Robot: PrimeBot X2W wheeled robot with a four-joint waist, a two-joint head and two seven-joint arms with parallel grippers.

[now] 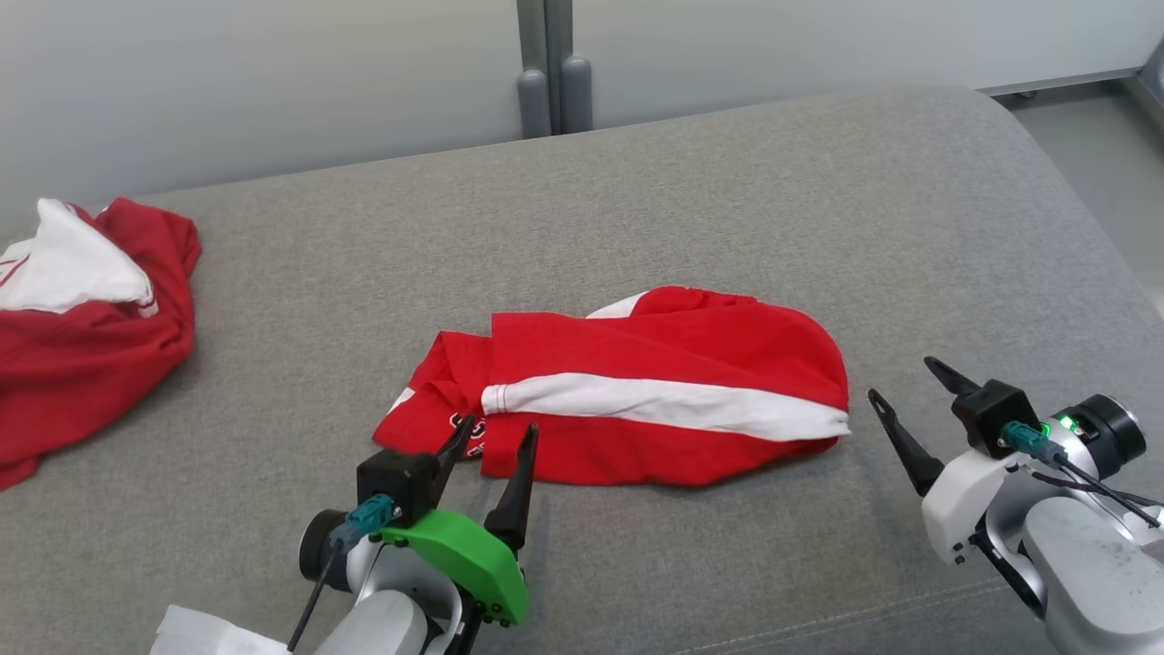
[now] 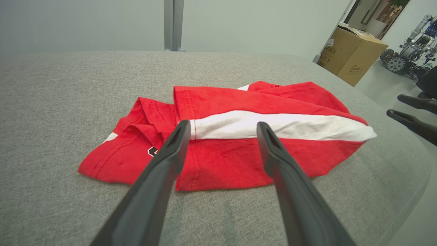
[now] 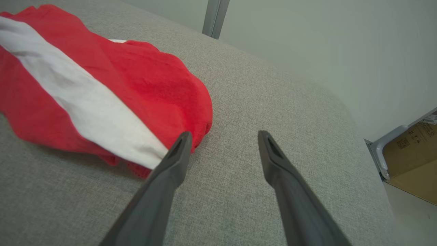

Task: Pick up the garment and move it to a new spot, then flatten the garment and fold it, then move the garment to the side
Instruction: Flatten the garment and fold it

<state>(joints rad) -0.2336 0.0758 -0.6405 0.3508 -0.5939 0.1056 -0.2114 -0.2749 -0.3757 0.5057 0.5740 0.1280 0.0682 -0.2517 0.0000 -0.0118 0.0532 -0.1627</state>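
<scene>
Garment print: a black-and-white printed mark (image 2: 152, 151) peeks from a fold at the left end of the red-and-white garment (image 2: 239, 153); only a fragment shows, no letter legible.
Box logo: a dark logo with small print (image 2: 354, 70) on the side of the cardboard box (image 2: 351, 51), beyond the garment's right end; too small to read.
Box sticker: a white label (image 2: 329, 42) on the box's corner nearest the garment; unreadable.
Box codes: in the right wrist view, dark square prints (image 3: 404, 143) on the box; blurred.
Readable text: none.
</scene>
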